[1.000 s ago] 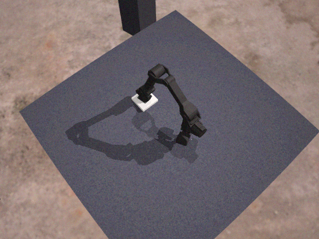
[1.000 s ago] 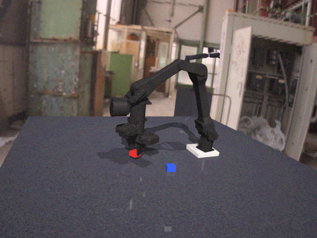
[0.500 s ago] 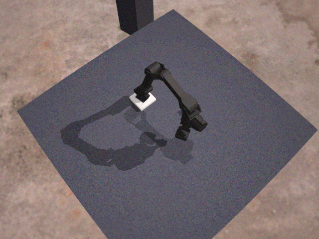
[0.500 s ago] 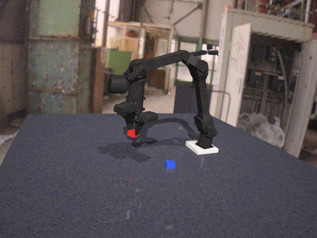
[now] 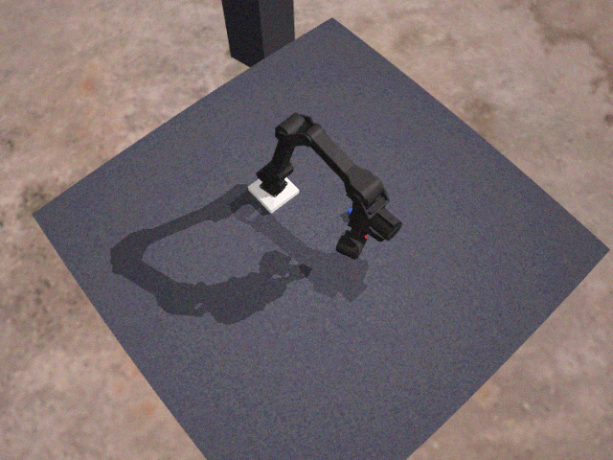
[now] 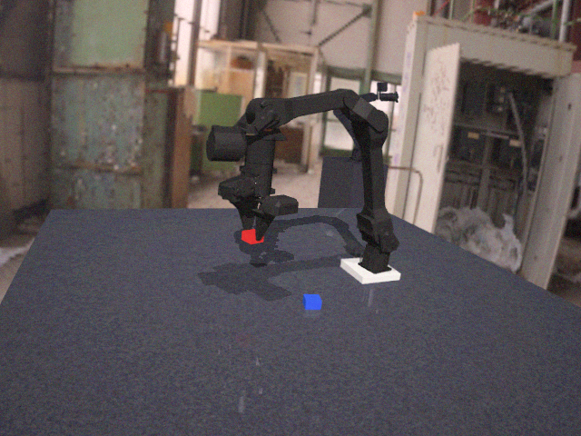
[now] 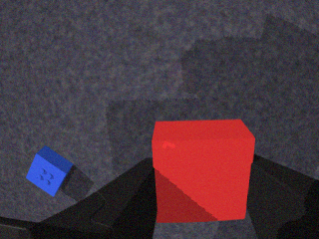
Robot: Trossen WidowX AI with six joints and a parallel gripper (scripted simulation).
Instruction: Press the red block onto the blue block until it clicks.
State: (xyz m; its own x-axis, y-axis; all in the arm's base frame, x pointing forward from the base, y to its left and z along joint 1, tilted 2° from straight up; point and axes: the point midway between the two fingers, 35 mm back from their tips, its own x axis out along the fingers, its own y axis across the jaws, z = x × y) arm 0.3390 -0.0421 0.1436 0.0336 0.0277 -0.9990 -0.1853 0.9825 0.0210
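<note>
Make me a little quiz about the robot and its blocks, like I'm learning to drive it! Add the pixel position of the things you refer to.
1. Pick one: What is the claw (image 6: 253, 234) (image 7: 199, 167) doing?
A) gripping the blue block
B) gripping the red block
C) gripping nothing
2. True or false: The red block (image 5: 366, 236) (image 6: 251, 236) (image 7: 201, 174) is already stuck on the blue block (image 5: 351, 211) (image 6: 312, 302) (image 7: 49, 171).
3. Fill in the blank: In the exterior view, the arm stands on a base plate (image 5: 272, 204) (image 6: 375, 277) coloured ____.

Key: 1. B; 2. false; 3. white
</note>
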